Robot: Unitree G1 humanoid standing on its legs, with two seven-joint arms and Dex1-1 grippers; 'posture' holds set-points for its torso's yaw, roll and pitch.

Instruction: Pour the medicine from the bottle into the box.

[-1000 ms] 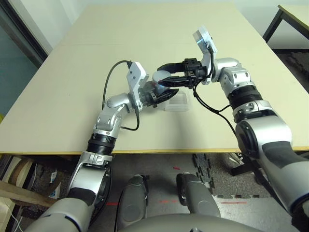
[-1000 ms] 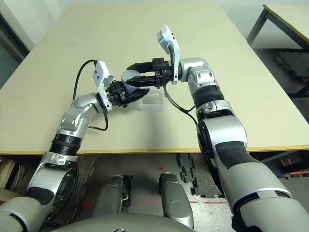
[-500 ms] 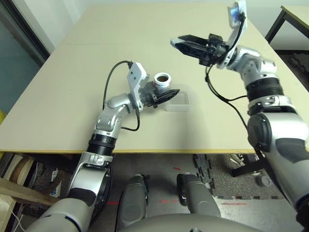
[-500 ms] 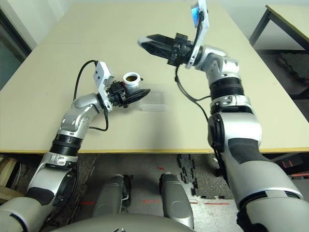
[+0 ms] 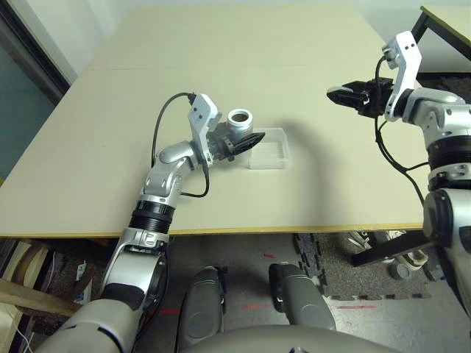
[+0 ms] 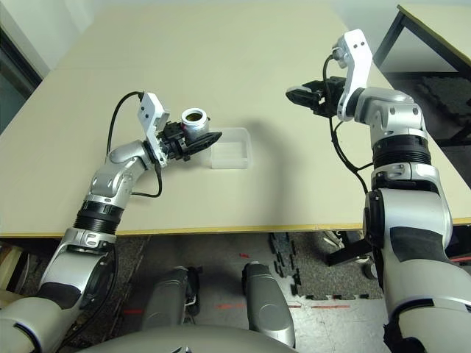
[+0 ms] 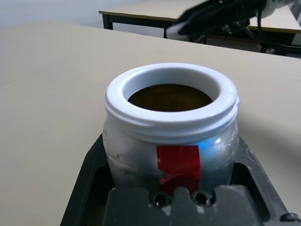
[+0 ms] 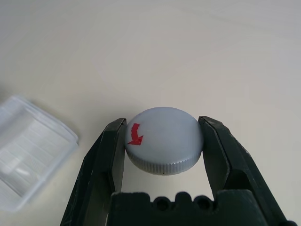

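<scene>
Left claw [image 5: 259, 137], left of centre in the left eye view, closed around the bottle [image 5: 241, 123]; the bottle sits between its two black fingers, near their base, upright; mouth open, white rim [image 7: 171, 106] facing up, dark brownish interior visible inside; red patch [image 7: 178, 165] on the silver side, toward the bottom of the left wrist view. Right claw [image 8: 163, 143], upper right of the left eye view, well apart from the bottle; gripping the round grey cap [image 8: 164, 136] between its fingertips, one on each side; red arrow mark [image 8: 135, 135] on the cap's top, ridged edge below. Box [image 5: 269, 150], clear plastic, just right of centre in the left eye view, lying on the table [image 5: 184, 209]; it is beside the bottle and the left claw's fingertips, to the picture's right of the bottle. Medicine: individual pieces cannot be made out within the bottle's dark interior.
</scene>
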